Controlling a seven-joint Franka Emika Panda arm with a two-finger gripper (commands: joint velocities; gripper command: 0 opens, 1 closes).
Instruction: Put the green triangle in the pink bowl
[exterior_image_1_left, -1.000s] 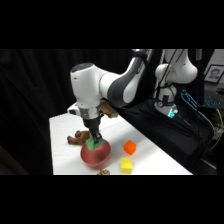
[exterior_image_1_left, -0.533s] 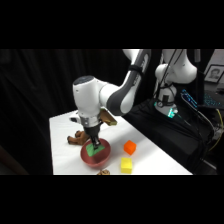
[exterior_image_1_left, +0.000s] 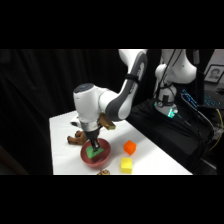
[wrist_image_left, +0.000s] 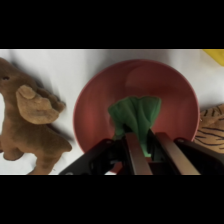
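One green triangle (wrist_image_left: 136, 116) is the piece that matters, and it sits inside the pink bowl (wrist_image_left: 95, 100), held low above the bowl's floor. The end effector (wrist_image_left: 142, 145) hangs directly above it, its two fingers close together with the green cloth between their tips, so it appears to be pinching the triangle rather than spread clear of it; the cloth is probably held this low so that letting go will drop it only a little and it will not bounce out. From the side the bowl (exterior_image_1_left: 86, 156) stands near the front of the white counter (exterior_image_1_left: 62, 132), with an orange block (exterior_image_1_left: 130, 146) and a yellow cube (exterior_image_1_left: 126, 165) just beside it to the right. A brown plush animal (wrist_image_left: 30, 120) lies left of the bowl in the wrist view, a striped toy (wrist_image_left: 212, 131) cut off at the right edge. The fingertips themselves are hard to make out against the green.
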